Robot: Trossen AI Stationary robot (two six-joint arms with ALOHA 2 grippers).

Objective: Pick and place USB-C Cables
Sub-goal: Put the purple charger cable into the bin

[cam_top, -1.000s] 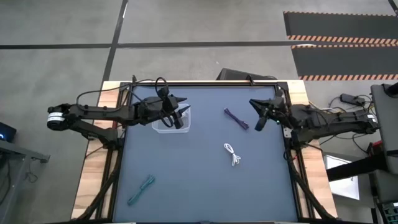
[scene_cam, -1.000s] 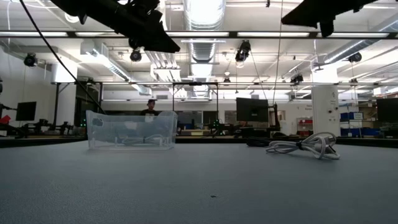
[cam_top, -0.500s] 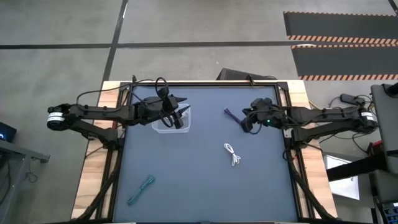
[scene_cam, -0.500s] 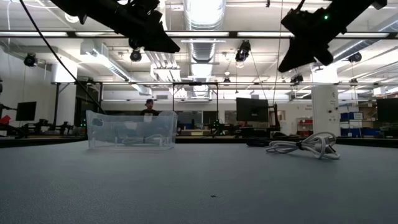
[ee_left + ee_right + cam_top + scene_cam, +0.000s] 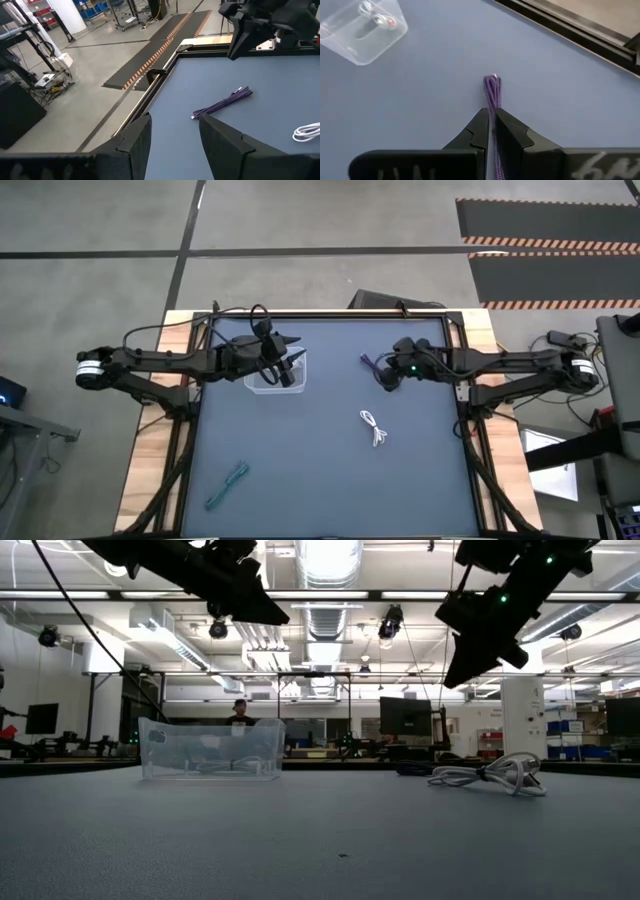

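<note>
**Right end effector above the purple cable**

While the left end effector (image 5: 290, 370) hangs over the clear box (image 5: 275, 372) at the bench's (image 5: 320, 480) 11 o'clock, fingers spread and empty, the right end effector (image 5: 492, 131) hangs well above the purple USB-C cable (image 5: 493, 90) at 1 o'clock, fingers closed and empty. A white cable (image 5: 375, 428) lies near centre; the teal cable (image 5: 227, 485) lies at 7 o'clock.

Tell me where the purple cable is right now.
The purple cable lies on the mat's far right part in the high view, directly under the right pincer, with the white cable nearer the front.
</note>
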